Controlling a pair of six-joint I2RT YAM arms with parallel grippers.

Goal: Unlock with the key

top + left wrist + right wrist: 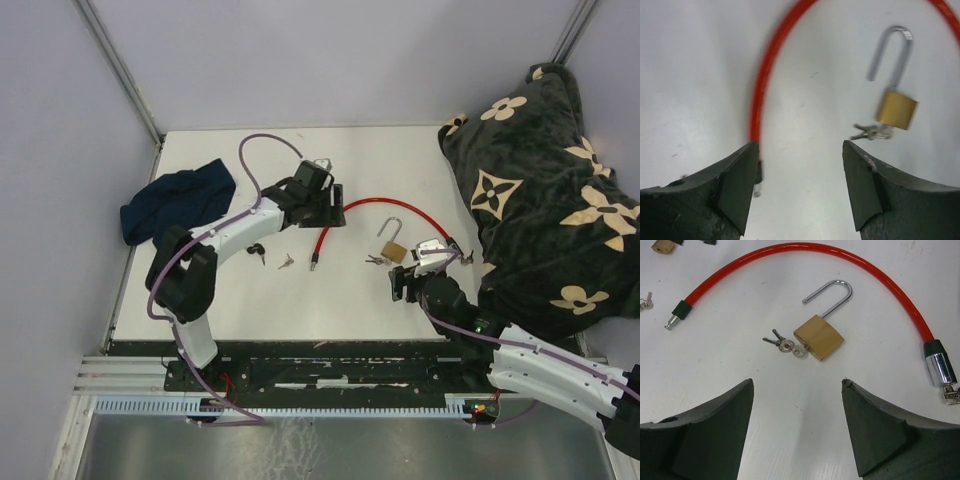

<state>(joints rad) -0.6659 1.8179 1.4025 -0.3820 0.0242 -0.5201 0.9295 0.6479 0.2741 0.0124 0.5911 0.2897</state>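
Looking across our white table (400, 160) between pale walls (300, 60), we see the brass padlock (818, 337) mid-table, shackle swung open, keys (782, 344) at its base, near a red cable (790, 247); blue cloth (175, 200) left, flowered blanket (540, 190) right. Our left gripper (800, 147) and right gripper (797, 382) gape empty.

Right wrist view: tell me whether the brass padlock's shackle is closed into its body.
No: the brass padlock lies with its shackle swung open, the free end clear of the body.

White arms (236, 227); black joints (186, 280); purple cables (262, 139).
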